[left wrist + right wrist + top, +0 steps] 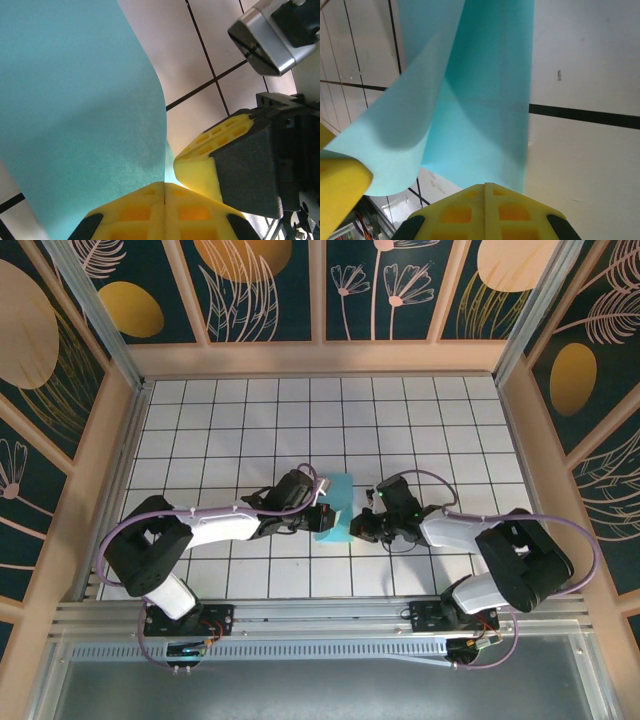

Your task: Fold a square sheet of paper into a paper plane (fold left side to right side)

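1. The left gripper (165, 187) has its two yellow fingers pressed together with no gap. The edge of the square sheet of paper (85, 100) runs straight into their seam, so it is pinching the sheet
2. The right gripper (485, 186) is the same: fingers flat against each other, tips clamped on the near edge of the teal sheet (480, 100), which rises away from them
3. From above, the two tools face each other across the sheet (338, 495) with their tips close together. The left gripper (318, 508) is at its left edge and the right gripper (355, 528) at its lower right corner
4. In the left wrist view, a yellow finger (205, 150) of the right gripper sits just beside the left gripper's tips, with only a thin sliver of teal between them
5. The sheet lies between the two arms on the white grid-tiled table (250, 420), in its near half
6. It is not flat. In the right wrist view one flap bows up and curls over to the left, shading the flatter part beneath it
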You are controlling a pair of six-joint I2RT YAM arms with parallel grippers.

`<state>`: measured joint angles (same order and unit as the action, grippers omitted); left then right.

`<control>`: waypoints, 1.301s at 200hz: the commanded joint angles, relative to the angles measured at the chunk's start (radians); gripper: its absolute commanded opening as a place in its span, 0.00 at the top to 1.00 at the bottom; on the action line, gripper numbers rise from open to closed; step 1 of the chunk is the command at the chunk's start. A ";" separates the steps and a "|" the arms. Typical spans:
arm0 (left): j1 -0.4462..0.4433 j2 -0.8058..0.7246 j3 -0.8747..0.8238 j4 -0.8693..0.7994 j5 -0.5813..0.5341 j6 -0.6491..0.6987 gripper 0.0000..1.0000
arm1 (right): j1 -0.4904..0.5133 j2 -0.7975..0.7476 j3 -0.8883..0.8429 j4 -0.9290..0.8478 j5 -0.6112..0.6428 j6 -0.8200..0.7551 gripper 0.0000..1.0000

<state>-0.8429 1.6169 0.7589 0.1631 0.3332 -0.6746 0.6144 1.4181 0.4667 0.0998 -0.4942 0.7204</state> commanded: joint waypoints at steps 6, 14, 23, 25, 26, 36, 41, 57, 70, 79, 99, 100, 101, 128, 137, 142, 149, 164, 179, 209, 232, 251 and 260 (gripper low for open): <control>0.011 -0.003 -0.009 0.026 0.017 -0.011 1.00 | 0.016 0.015 0.019 -0.001 0.018 0.003 1.00; 0.010 -0.002 -0.009 0.026 0.018 -0.011 1.00 | 0.017 0.016 0.020 -0.009 0.024 0.001 1.00; 0.011 0.001 -0.007 0.026 0.018 -0.010 1.00 | 0.018 0.021 0.023 -0.023 0.032 -0.005 1.00; 0.012 0.001 -0.007 0.024 0.018 -0.010 1.00 | 0.017 0.021 0.024 -0.026 0.033 -0.006 1.00; 0.012 0.001 -0.007 0.024 0.017 -0.010 1.00 | 0.017 0.021 0.024 -0.026 0.035 -0.007 1.00; 0.012 0.003 -0.007 0.021 0.017 -0.006 1.00 | 0.018 0.029 0.028 -0.047 0.041 -0.015 1.00; 0.013 0.003 -0.005 0.018 0.017 -0.001 1.00 | 0.018 0.034 0.030 -0.056 0.042 -0.020 1.00; 0.016 0.005 0.001 -0.002 0.017 0.023 1.00 | 0.016 0.046 0.033 -0.084 0.051 -0.035 1.00; 0.018 0.004 0.005 -0.018 0.018 0.045 1.00 | 0.018 0.053 0.035 -0.106 0.061 -0.045 1.00; 0.020 0.004 0.008 -0.028 0.022 0.058 1.00 | 0.017 0.056 0.036 -0.121 0.070 -0.053 1.00; 0.026 0.007 0.016 -0.060 0.027 0.096 1.00 | 0.018 0.057 0.044 -0.160 0.095 -0.074 1.00; 0.027 0.007 0.018 -0.061 0.027 0.097 1.00 | 0.018 0.056 0.045 -0.161 0.097 -0.074 1.00; 0.027 0.008 0.019 -0.063 0.027 0.099 1.00 | 0.018 0.056 0.045 -0.162 0.098 -0.075 1.00; 0.040 0.021 0.032 -0.110 0.017 0.150 1.00 | 0.017 0.059 0.052 -0.175 0.104 -0.088 1.00; 0.048 0.024 0.035 -0.120 0.013 0.162 1.00 | 0.017 0.060 0.053 -0.176 0.105 -0.092 1.00; 0.052 0.025 0.036 -0.122 0.010 0.168 1.00 | 0.018 0.061 0.053 -0.176 0.105 -0.092 1.00; 0.060 0.027 0.038 -0.123 0.009 0.173 1.00 | 0.017 0.063 0.053 -0.176 0.105 -0.092 1.00; 0.070 0.035 0.048 -0.133 0.009 0.189 1.00 | 0.017 0.065 0.053 -0.172 0.105 -0.092 1.00; 0.077 0.048 0.065 -0.150 0.007 0.206 1.00 | 0.018 0.067 0.052 -0.169 0.103 -0.092 1.00; 0.080 0.073 0.085 -0.163 0.007 0.225 1.00 | 0.017 0.068 0.052 -0.169 0.100 -0.093 1.00; 0.082 0.088 0.095 -0.168 -0.002 0.233 1.00 | 0.017 0.066 0.052 -0.169 0.100 -0.094 1.00; 0.084 0.090 0.104 -0.176 -0.011 0.241 1.00 | 0.018 0.068 0.052 -0.168 0.102 -0.095 1.00; 0.085 0.091 0.109 -0.183 -0.014 0.245 1.00 | 0.016 0.068 0.052 -0.168 0.102 -0.095 1.00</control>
<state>-0.7654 1.6978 0.8345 0.0174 0.3317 -0.4633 0.6247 1.4609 0.5156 -0.0086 -0.4423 0.6521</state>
